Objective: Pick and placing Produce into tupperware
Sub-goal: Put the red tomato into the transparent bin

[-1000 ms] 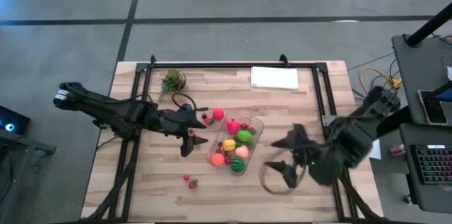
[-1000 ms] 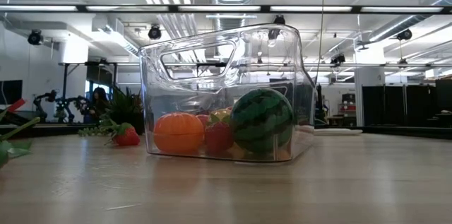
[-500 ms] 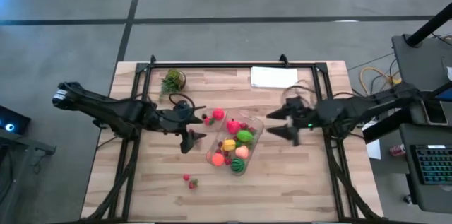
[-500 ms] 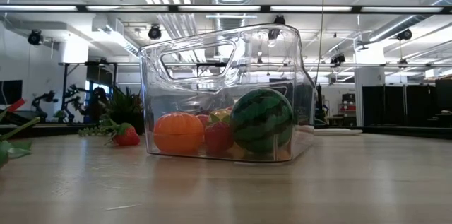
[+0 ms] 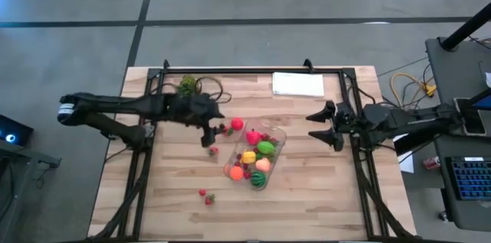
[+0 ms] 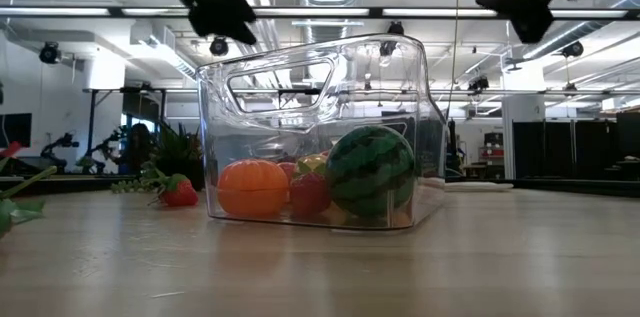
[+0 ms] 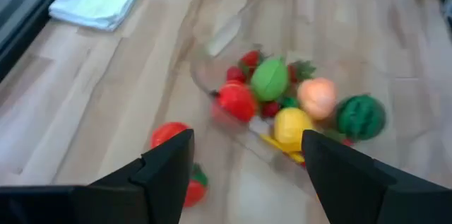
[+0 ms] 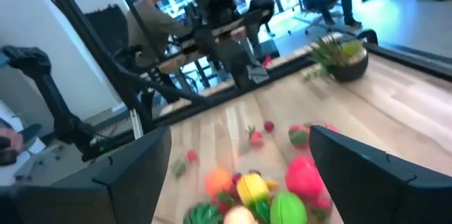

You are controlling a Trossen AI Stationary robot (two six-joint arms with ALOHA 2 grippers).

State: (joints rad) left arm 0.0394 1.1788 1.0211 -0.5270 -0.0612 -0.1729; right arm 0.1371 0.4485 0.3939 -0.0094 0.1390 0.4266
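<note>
Our right gripper (image 5: pixel 328 126) has swung back from the front of the table and now hangs just right of the tub (image 5: pixel 255 155), fingers spread wide and empty. Our left gripper (image 5: pixel 210 132), partly open and empty, has drifted toward the loose red pieces (image 5: pixel 230 126) touching the tub's left side. The tub already holds a watermelon (image 6: pixel 370 172), an orange (image 6: pixel 253 189) and more. We judge the left arm is lining up the next pick; two small strawberries (image 5: pixel 205 195) wait well in front of the tub.
</note>
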